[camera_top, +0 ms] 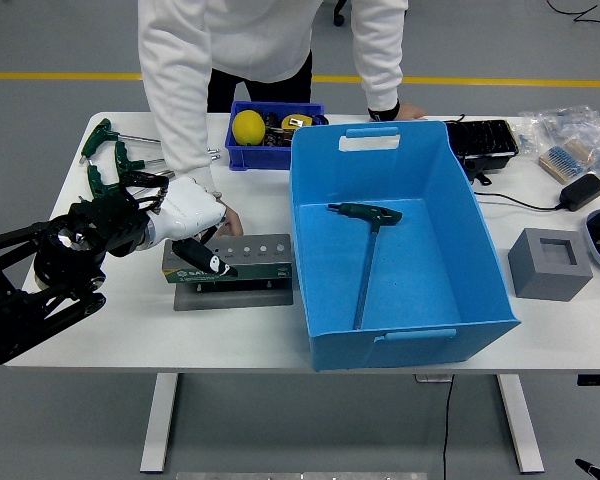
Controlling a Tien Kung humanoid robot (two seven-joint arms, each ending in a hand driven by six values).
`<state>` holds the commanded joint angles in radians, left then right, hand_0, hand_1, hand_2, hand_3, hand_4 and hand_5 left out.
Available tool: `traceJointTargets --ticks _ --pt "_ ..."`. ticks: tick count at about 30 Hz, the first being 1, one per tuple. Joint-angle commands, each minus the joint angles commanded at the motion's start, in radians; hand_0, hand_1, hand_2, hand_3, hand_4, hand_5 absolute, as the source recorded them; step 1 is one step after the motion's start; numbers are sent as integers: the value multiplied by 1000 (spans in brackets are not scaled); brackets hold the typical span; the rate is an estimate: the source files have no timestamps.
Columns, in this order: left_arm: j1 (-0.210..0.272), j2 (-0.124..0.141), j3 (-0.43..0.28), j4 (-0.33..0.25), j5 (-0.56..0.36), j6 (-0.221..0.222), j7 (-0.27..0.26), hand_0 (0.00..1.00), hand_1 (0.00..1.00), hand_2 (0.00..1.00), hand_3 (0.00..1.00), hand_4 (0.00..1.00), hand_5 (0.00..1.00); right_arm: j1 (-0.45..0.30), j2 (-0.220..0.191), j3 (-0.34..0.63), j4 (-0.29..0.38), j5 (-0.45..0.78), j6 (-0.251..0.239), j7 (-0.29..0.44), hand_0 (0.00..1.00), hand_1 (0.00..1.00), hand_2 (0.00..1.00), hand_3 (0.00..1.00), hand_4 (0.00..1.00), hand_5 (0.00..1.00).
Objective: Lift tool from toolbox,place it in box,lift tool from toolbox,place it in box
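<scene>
The toolbox (252, 262) is a green holder with a row of holes on a grey plate, left of the big blue box (495, 262). One green-handled T-wrench (368, 240) lies inside the blue box. My left hand (208, 252), white with dark fingertips, hovers over the holder's left end, fingers spread and holding nothing. A person's hand (229, 221) rests at the holder's back edge, partly hidden behind my hand. Only the tip of the right hand is in view, at the bottom right corner.
Several green T-wrenches (113, 160) lie at the far left. A small blue bin (272, 147) holds a yellow ball. The person's other hand (398, 110) rests on the far edge. A black tray (483, 140), grey block (548, 263) and adapter (581, 190) are right.
</scene>
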<state>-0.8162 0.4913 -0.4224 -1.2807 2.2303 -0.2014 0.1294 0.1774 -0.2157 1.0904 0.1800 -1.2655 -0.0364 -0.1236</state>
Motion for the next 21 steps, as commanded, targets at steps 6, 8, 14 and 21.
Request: traceJointTargets --ticks 6,8,14,21 --pt "-5 1 3 5 13 -5 -1 608 512 417 350 974 998 2 -1 1 0 0 -1 0 767 686 726 666 947 763" --pt "-6 1 2 6 18 -3 -3 608 512 417 350 974 998 1 -1 1 0 0 -1 -1 767 686 726 666 947 763" --pt "-5 -1 1 15 29 5 -9 591 414 326 246 971 998 4 -1 2 0 -2 0 -1 766 686 725 665 947 764" --pt "-4 -1 6 22 28 14 -20 547 285 231 173 970 998 5 0 1 0 -1 0 0 768 686 725 667 947 764"
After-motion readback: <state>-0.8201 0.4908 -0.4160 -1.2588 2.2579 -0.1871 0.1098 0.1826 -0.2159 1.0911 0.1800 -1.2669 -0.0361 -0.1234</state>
